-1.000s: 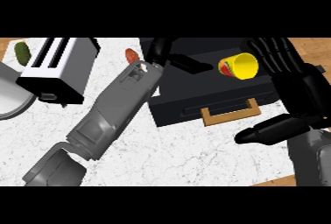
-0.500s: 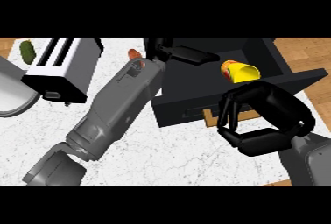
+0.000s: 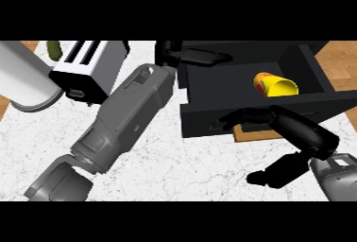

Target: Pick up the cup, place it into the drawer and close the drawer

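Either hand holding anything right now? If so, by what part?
Nothing is held. The cup lies free inside the drawer. Right hand is at the drawer's front; left hand rests on its rim.

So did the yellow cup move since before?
Yes. The yellow cup was at the drawer's opening, next to the open right hand; now it lies on its side inside the drawer.

No text, label, brand, number or sign can be read anywhere in the frame. The yellow cup (image 3: pixel 276 86) at the upper right carries a red patch on its side, but no letters can be made out in it.
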